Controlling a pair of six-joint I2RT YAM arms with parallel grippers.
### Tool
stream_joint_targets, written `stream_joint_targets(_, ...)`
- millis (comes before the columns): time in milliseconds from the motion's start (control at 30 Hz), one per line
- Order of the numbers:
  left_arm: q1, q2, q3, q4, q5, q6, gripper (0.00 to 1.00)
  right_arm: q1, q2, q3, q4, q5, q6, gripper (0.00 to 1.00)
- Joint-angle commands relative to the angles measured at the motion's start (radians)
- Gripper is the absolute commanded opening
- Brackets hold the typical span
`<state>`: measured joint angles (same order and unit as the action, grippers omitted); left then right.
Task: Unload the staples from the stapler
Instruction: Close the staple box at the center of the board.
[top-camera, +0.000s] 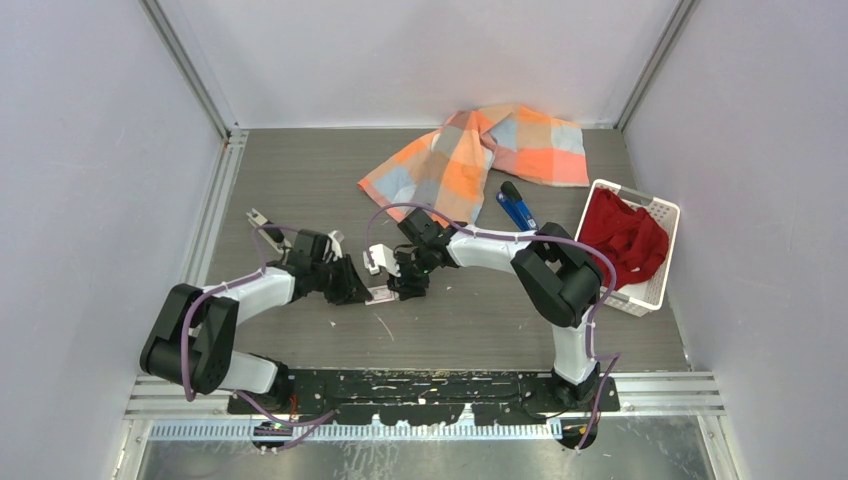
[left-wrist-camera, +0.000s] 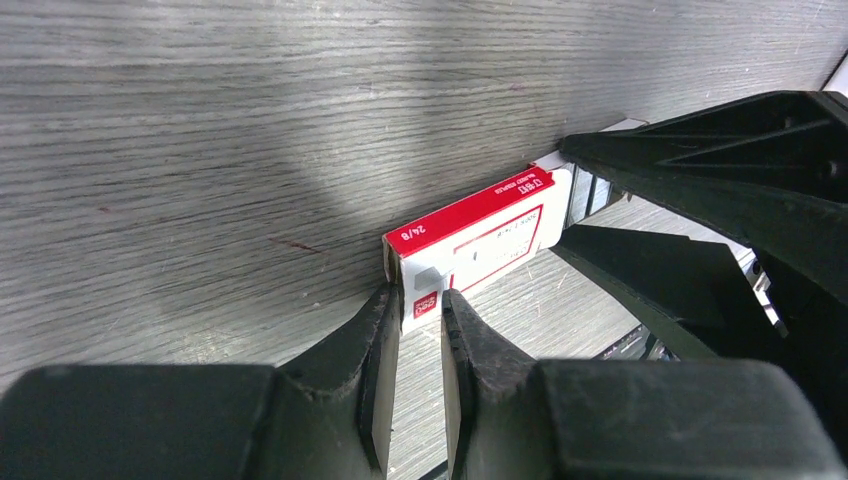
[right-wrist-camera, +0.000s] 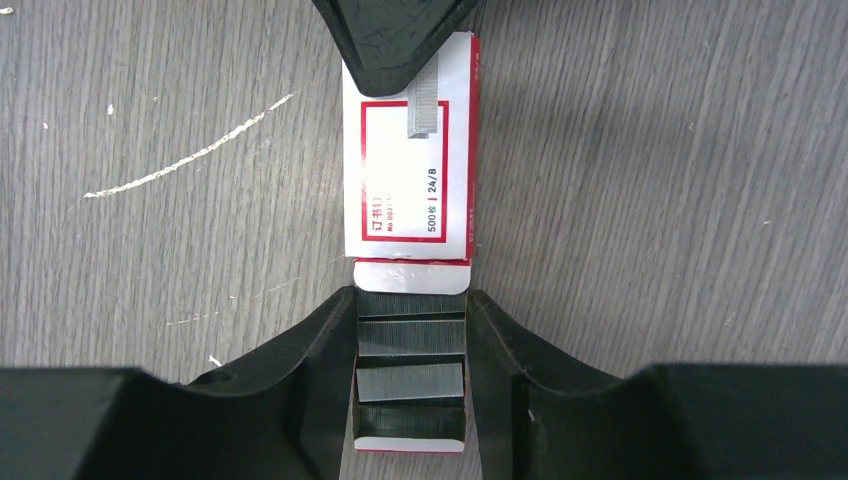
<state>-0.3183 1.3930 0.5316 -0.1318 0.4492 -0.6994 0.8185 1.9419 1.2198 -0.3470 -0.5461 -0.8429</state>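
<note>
Bench: grey wood grain, walled on three sides. A checked cloth is spread at the far centre. A white basket holding red fabric is set at the right.

Both arms are brought together at the near centre over a white-and-red staple box. The left claw is closed on the left end of the box sleeve, with both fingers pressed to it. The right claw is closed around the inner tray, which is drawn partly out of the sleeve toward the right, one finger against each long side.

Stapler: blue, lying on the bench just beside the near edge of the cloth, left of the basket, well apart from both claws. It is held by nothing. Whether its magazine is open or loaded cannot be told from the top view.

Staples: grey strips are seen stacked in the exposed tray, between the right fingers. A further grey strip is seen on the sleeve face by the left claw; printed or loose cannot be told.

Progress, as judged: box handling is in hand, not the stapler itself. If the tray strips came from the stapler, only closing the box is left; if not, the unloading is yet to be done. This is not settled by the views.
</note>
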Motion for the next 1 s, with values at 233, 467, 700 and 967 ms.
stream_joint_targets(233,0.005,0.010,0.035,0.004,0.018,0.006,0.22,0.016,0.023,-0.025,-0.007,0.063,-0.009,0.43)
stream_joint_targets(467,0.006,0.042,0.046,-0.005,0.039,0.000,0.22,0.017,0.015,-0.028,0.003,0.057,-0.003,0.38)
stream_joint_targets(700,0.007,0.039,0.055,-0.030,0.025,0.011,0.21,0.015,-0.005,-0.036,0.034,0.082,0.014,0.36)
stream_joint_targets(967,0.011,0.038,0.068,-0.056,0.016,0.026,0.21,-0.006,-0.020,-0.042,0.046,0.108,0.025,0.36)
